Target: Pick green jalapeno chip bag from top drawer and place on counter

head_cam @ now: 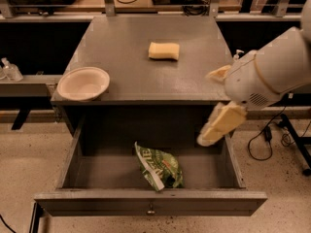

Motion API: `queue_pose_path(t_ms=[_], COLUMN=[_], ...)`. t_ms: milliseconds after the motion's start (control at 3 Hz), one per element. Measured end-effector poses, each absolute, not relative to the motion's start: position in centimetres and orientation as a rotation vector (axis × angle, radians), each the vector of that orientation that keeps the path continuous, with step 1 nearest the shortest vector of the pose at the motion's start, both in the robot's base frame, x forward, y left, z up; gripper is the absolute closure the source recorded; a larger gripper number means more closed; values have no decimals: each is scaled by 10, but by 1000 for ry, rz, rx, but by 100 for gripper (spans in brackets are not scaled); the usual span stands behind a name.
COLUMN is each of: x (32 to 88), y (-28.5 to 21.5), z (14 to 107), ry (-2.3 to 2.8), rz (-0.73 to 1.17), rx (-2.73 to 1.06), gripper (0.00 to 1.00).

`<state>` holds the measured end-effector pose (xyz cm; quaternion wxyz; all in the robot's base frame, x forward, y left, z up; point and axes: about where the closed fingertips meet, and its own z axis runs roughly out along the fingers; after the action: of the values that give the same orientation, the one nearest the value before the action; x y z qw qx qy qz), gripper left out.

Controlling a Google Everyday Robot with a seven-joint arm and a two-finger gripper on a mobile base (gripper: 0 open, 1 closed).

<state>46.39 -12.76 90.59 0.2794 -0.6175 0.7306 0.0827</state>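
Found gripper (209,107) above right side of open drawer (146,203), jaws apart, holding nothing. Green chip bag (163,166) flat inside; can't read its white lettering.

Hand (216,123) over top drawer (150,203) — green bag (160,166) inside.

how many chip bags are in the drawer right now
1. The green jalapeno chip bag lies front-middle in the open top drawer; its shadowed back could hide more. The gripper hangs over the drawer's right side, apart from the bag.

counter (146,81): matt scuffed metal | chip bag (163,166): crinkly foil | end effector (209,107): smooth plastic, over drawer (146,201)
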Motion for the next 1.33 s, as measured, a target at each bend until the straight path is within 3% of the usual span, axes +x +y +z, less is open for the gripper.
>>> queue_pose_path(t_ms=[333,667,1000,1333], x=[472,481,478,475], y=[-83,-76,-74,-58], z=[877,883,881,861], ry=[1830,1797,1796,1757], rz=[321,297,289,364], rx=[-1608,-1579,-1577,-1578], gripper=[38,36,13,0])
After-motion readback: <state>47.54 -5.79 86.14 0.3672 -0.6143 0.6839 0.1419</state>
